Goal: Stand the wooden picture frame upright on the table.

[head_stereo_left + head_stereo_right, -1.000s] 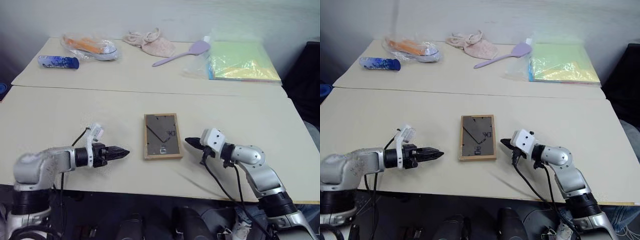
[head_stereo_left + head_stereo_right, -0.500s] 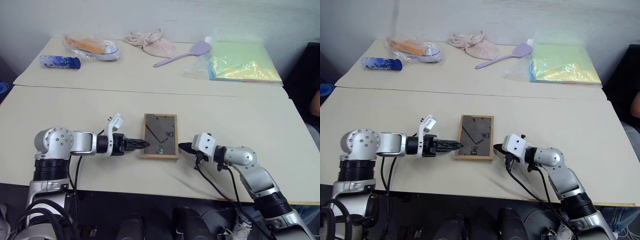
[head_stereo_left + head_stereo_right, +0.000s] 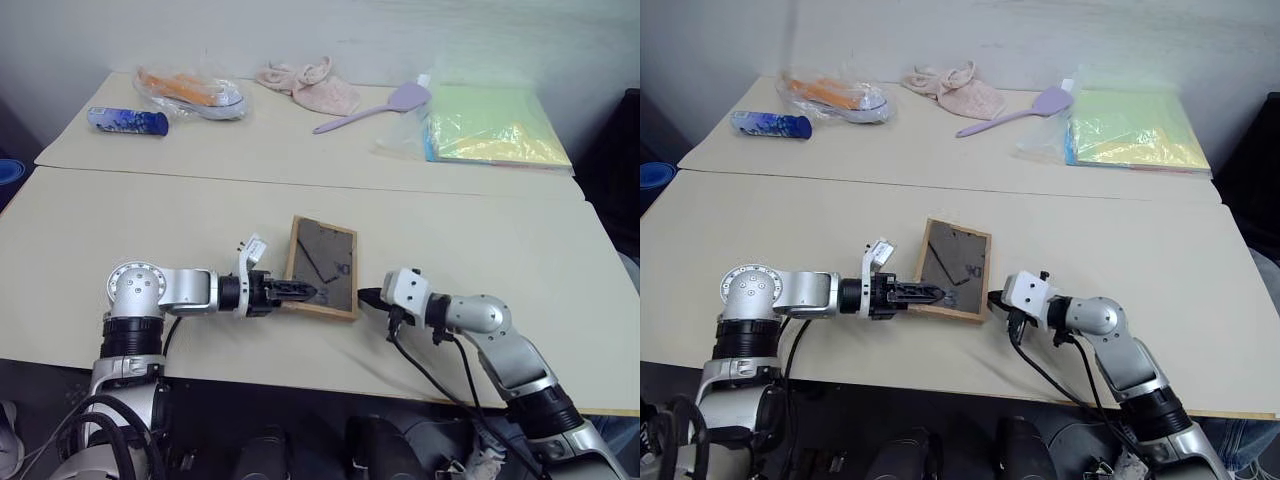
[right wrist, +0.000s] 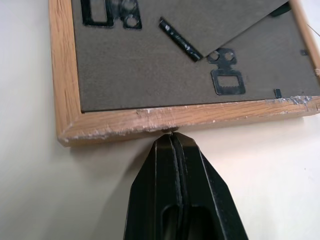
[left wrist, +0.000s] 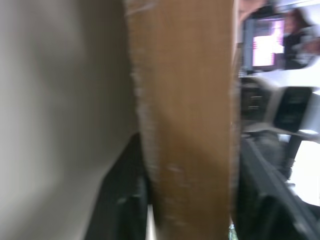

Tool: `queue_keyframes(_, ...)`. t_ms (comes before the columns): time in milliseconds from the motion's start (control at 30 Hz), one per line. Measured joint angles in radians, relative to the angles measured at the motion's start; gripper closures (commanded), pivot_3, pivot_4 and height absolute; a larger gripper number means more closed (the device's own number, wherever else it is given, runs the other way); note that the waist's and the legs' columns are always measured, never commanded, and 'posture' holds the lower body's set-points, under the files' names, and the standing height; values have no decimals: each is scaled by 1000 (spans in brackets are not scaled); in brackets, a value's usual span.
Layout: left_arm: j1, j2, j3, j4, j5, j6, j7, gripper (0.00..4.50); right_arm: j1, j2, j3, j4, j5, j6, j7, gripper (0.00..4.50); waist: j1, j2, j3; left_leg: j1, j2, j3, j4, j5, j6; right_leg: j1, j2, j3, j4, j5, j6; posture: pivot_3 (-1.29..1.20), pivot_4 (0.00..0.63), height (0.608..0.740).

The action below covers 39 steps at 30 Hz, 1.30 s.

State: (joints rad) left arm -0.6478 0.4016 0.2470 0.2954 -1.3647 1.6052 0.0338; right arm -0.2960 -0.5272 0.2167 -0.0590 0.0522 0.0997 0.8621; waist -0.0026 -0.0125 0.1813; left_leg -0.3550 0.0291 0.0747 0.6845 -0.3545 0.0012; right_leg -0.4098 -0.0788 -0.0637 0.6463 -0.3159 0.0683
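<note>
Two grippers flank the wooden picture frame (image 3: 322, 266), lying back-up mid-table (image 3: 150, 215): left gripper (image 3: 303, 292) at 9 o'clock, jaws clasping its edge; right gripper (image 3: 366, 297) at 3 o'clock, jaws shut, bracing. Next, tilting it upright.

Light-wood frame (image 3: 322, 281), dark grey back

The right tool (image 4: 171, 134) has its two black fingers pressed together, the tip touching the scuffed light-wood edge of the wooden picture frame (image 4: 165, 120), which lies back-up on the pale surface (image 4: 45, 200). From the tip, the frame's dark grey back panel (image 4: 150, 75) spreads from ten o'clock to two o'clock, with a sawtooth hanger (image 4: 227, 81) at one o'clock. The stand flap (image 4: 225, 20) lies toward twelve, a black hinge strip (image 4: 180, 39) along its edge
</note>
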Motion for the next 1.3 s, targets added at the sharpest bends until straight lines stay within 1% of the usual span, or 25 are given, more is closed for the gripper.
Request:
queue_keyframes(67,40,-2,10,-56,13,-25,-24,3219,9,0,-38,-6,66,23,18,3941,-1,0,0,0,0,0,0,0,0,0,0,0,0,0,0,0,150,740)
queue_keyframes(133,93,11,-6,-152,53,-84,-93,3219,12,-2,-105,-21,165,56,54,3281,-4,0,0,0,1,0,0,0,-1,0,1,0,0,0,0,0,150,740)
queue_keyframes(200,157,86,-97,-295,154,-236,-251,3219,-2,-10,-164,-67,323,142,118,2546,-10,0,0,1,2,0,0,1,-3,0,3,0,-1,0,0,0,150,740)
queue_keyframes(233,187,145,-161,-369,235,-355,-358,3219,-24,-13,-187,-100,414,222,142,2208,-16,0,0,1,2,0,-1,1,-4,0,3,0,-2,0,-1,0,150,740)
queue_keyframes(267,206,189,-212,-421,315,-461,-440,3219,-50,-17,-199,-121,477,285,153,1916,-21,0,0,3,2,1,-1,2,-5,1,3,1,-2,-1,-1,0,150,740)
queue_keyframes(300,223,210,-245,-451,385,-552,-500,3219,-83,-17,-206,-134,521,338,153,1576,-24,1,-1,3,2,1,-1,2,-5,1,3,1,-2,-1,-1,0,150,740)
queue_keyframes(333,235,202,-258,-453,427,-610,-528,3219,-113,-14,-206,-136,541,374,149,1187,-25,4,-2,4,1,1,-1,2,-5,1,2,1,-1,-1,-1,0,150,740)
queue_keyframes(433,263,172,-273,-445,496,-708,-581,3219,-186,15,-185,-129,550,434,116,163,-22,4,-2,3,2,1,-1,2,-4,0,2,2,-1,-1,-1,0,150,740)
queue_keyframes(467,263,172,-286,-447,518,-734,-601,3219,-206,33,-173,-121,543,442,105,46,-21,4,-2,2,1,1,-1,2,-3,0,1,1,-1,-1,-1,0,150,740)
queue_keyframes(600,270,160,-303,-470,566,-770,-628,3219,-244,75,-133,-72,503,432,83,46,-11,4,-2,0,1,1,-1,0,0,-1,0,1,-1,0,0,0,150,740)
queue_keyframes(767,292,154,-285,-481,586,-785,-644,3219,-252,113,-99,-63,497,403,120,46,-10,4,-2,-1,1,1,-1,0,1,-1,0,1,-1,0,0,0,150,740)
queue_keyframes(867,285,142,-261,-478,567,-724,-629,3219,-230,106,-95,-101,507,398,164,46,-10,3,-2,-1,2,0,-1,0,1,-1,0,1,-1,0,0,0,150,740)
queue_keyframes(933,266,137,-238,-472,536,-655,-614,3219,-205,79,-95,-130,503,364,200,46,-10,3,-2,-1,1,0,-1,0,1,-1,0,1,-1,0,0,0,150,740)
queue_keyframes(1000,262,133,-222,-472,497,-581,-615,3219,-182,56,-95,-143,487,318,228,46,-10,3,-2,-1,1,0,-2,-1,2,-1,0,1,-1,0,0,0,150,740)
queue_keyframes(1100,260,110,-170,-438,398,-461,-593,3219,-161,14,-91,-129,389,146,269,46,-12,3,-2,-1,1,0,-2,-1,2,-1,0,1,-1,0,0,0,150,740)
queue_keyframes(1167,244,97,-89,-391,277,-348,-563,3219,-161,-6,-100,-74,315,-26,291,46,-18,2,-1,-1,1,0,-2,0,1,-1,0,1,-1,0,0,0,150,740)
queue_keyframes(1233,200,106,-18,-331,169,-237,-525,3219,-162,-12,-136,-8,299,-143,304,46,-21,2,-1,-1,1,0,-2,0,0,-1,0,1,-1,0,0,0,150,740)
queue_keyframes(1300,166,128,25,-275,94,-139,-496,3219,-163,-26,-174,38,297,-237,319,46,-23,2,-1,-1,1,0,-2,0,0,-1,0,1,-1,0,0,0,150,740)
